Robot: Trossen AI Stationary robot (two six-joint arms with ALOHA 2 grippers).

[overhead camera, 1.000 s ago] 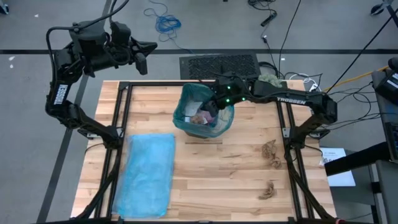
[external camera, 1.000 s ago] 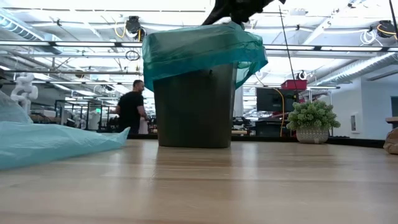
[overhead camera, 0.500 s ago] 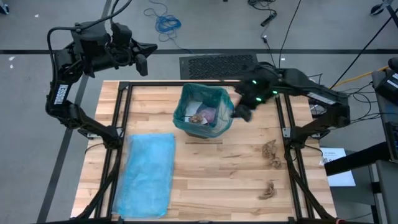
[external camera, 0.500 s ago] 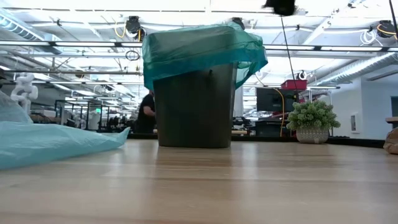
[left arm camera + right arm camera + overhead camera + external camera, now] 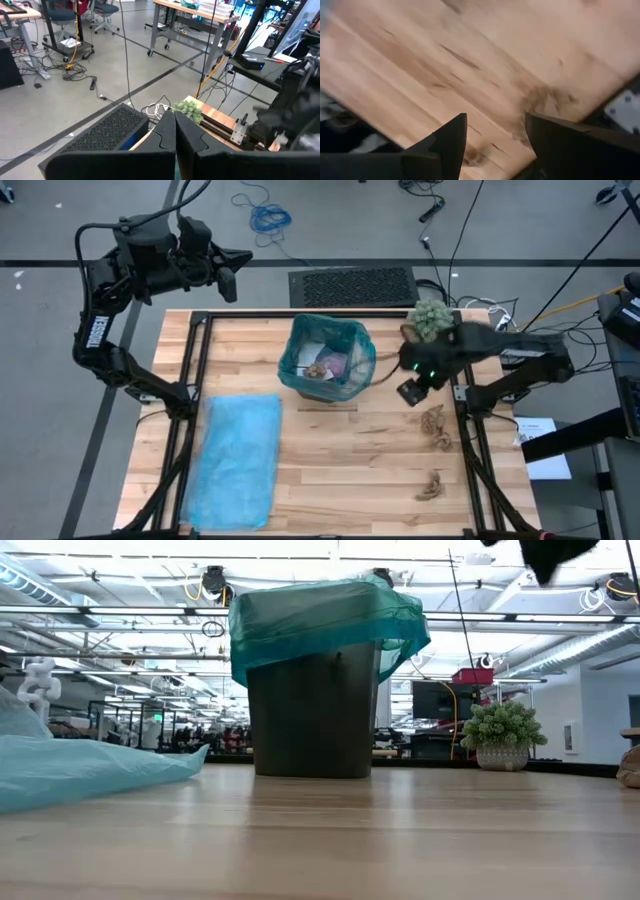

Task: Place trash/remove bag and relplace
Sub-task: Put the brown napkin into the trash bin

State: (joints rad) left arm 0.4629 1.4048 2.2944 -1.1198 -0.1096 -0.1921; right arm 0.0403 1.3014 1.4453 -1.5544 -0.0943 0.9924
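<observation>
A dark bin [image 5: 328, 385] lined with a teal bag [image 5: 352, 340] stands on the table's far middle. Trash lies inside it: white, pink and brown scraps [image 5: 325, 367]. Two brown paper wads [image 5: 435, 426] [image 5: 432, 485] lie on the table's right side. My right gripper [image 5: 411, 391] hangs open above the table, right of the bin and just far of the nearer-to-bin wad, pointing down with nothing between its fingers [image 5: 495, 127]. My left gripper [image 5: 236, 266] is shut and held high beyond the table's far left corner [image 5: 175, 135].
A spare light-blue bag [image 5: 238, 460] lies flat on the table's near left. A fuzzy green ball-like plant [image 5: 430, 318] sits at the far right corner. Black frame rails [image 5: 462, 395] run along the table's sides. Bare wood lies between bin and near edge.
My right gripper has left the bin's opening and swung toward the table's right edge, tipping from a slant to point down at the table near a brown wad. The bin and its bag have stayed put.
</observation>
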